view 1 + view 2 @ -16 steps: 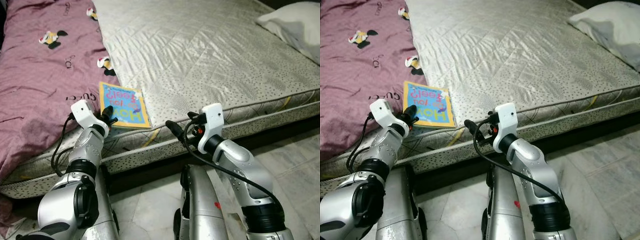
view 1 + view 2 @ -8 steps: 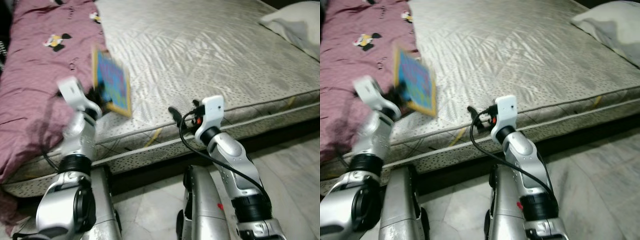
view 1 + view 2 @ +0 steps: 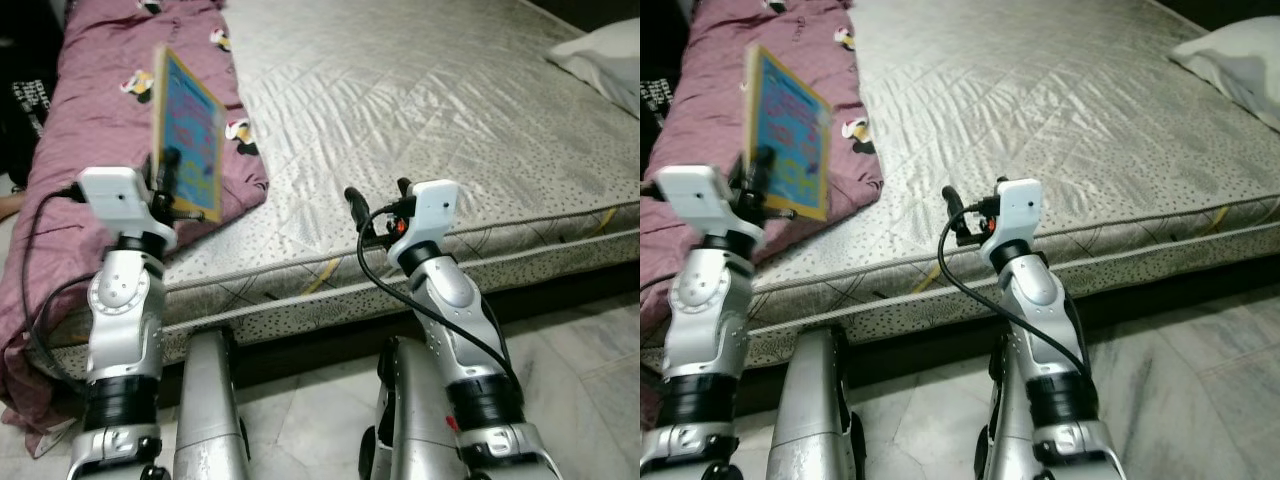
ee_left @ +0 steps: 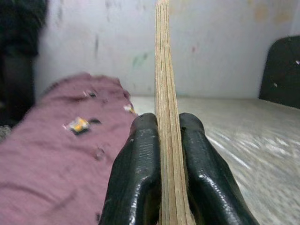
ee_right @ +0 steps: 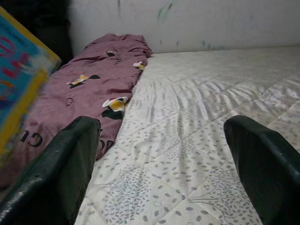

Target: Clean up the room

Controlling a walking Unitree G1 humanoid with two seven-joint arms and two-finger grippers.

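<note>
The left gripper (image 3: 168,172) is clamping the lower edge of a blue, yellow-bordered book (image 3: 188,135) and holding it upright above the near left part of the mattress (image 3: 420,110), over the edge of the purple blanket (image 3: 100,130). In the left wrist view the two black fingers (image 4: 136,173) are pressing flat on either side of the page block, so the grip is a thin edge pinch. The right gripper (image 3: 378,205) is hovering with its fingers spread wide and nothing between them, just above the near edge of the mattress, to the right of the book.

The book is standing tall above a narrow hold, so it is likely to pivot or slide out if the arm swings quickly, dropping back onto the bed or down to the marble floor (image 3: 560,340).

The cover is showing coloured lettering, too blurred and foreshortened to read. The blanket is printed with small letters that look like "GUCCI", though I cannot be sure, and cartoon figures. A white pillow (image 3: 600,60) is lying at the far right
</note>
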